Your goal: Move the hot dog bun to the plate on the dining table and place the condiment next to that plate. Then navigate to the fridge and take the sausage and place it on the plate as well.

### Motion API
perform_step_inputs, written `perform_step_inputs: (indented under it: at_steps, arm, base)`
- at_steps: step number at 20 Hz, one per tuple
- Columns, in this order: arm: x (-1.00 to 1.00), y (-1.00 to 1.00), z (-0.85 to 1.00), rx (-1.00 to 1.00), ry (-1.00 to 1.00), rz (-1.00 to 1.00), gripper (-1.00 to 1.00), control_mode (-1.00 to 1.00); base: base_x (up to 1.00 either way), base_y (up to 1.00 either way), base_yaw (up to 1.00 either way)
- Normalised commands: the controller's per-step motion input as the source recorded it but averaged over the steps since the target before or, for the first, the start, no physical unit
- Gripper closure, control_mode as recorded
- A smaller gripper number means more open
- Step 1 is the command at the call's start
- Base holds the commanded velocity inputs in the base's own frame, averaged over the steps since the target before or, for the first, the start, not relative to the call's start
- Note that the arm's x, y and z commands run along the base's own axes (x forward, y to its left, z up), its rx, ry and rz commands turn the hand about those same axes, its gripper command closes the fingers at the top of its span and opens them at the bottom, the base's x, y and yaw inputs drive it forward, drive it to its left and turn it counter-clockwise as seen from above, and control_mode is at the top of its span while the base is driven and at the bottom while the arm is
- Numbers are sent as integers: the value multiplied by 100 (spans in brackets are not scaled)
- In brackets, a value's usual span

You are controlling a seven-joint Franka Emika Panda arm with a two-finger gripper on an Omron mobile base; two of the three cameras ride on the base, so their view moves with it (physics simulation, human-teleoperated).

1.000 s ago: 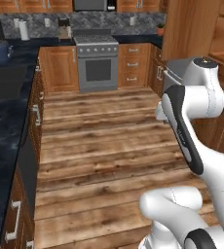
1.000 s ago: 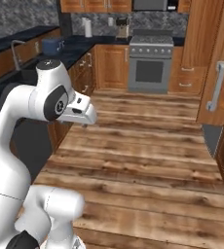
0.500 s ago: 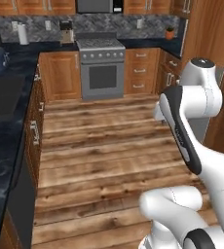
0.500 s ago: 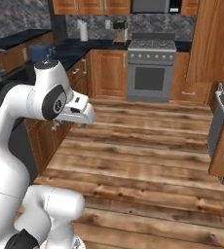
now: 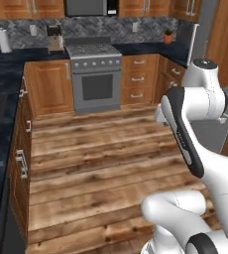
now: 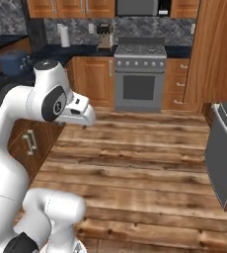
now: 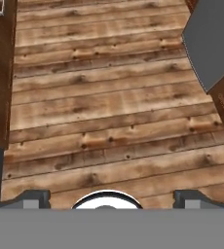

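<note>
The arm [image 6: 21, 128] is folded high, gripper [image 7: 106, 197] spread wide and empty, aimed down at the floor [image 7: 109, 112] beside the fridge [image 7: 211, 48].

Glossy white rounded arm [image 5: 195, 106], dark grey joints

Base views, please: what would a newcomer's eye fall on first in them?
Most likely the white arm with dark joints, folded high in the foreground over a floor of wooden planks. Behind it, a stainless steel stove with a dark oven window stands at the back wall between wooden cabinets. A grey fridge door shows at the right edge.
</note>
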Motion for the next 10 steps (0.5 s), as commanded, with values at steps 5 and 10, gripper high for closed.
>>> perform_step_inputs:
  at_steps: [5, 10]
  arm:
    - [0, 0, 0, 0, 0, 0, -100, 100]
    - [0, 0, 0, 0, 0, 0, -100, 100]
  base:
    - [100, 0, -19]
    - [100, 0, -25]
